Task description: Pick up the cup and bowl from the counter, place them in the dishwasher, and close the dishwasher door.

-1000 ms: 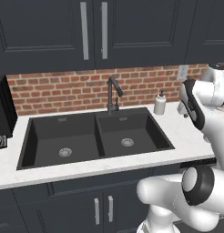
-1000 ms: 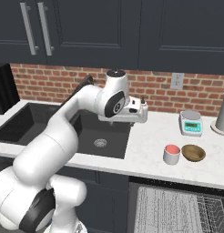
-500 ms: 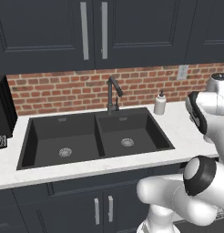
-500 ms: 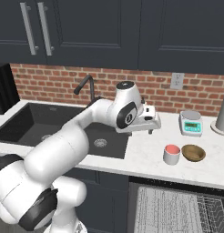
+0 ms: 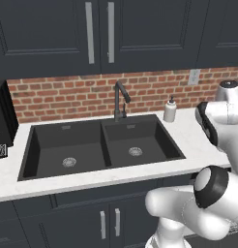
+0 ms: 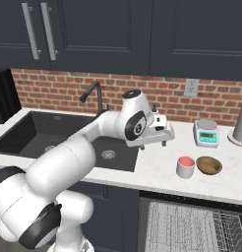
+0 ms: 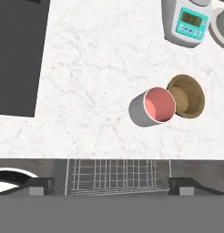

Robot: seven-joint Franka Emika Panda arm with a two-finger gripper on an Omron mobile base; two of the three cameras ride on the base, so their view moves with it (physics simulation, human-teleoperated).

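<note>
One cup (image 7: pixel 152 107), one bowl (image 7: pixel 187 96) apparently touching, counter (image 7: pixel 95 68)

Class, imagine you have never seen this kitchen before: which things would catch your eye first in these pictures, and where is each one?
The big white arm sweeps across the counter, its open tool hanging above the stone between the black sink and the dishes. Next comes the cup with its red inside, right beside the brown bowl near the counter's front edge. Below them the dishwasher stands open, its wire rack showing.
</note>
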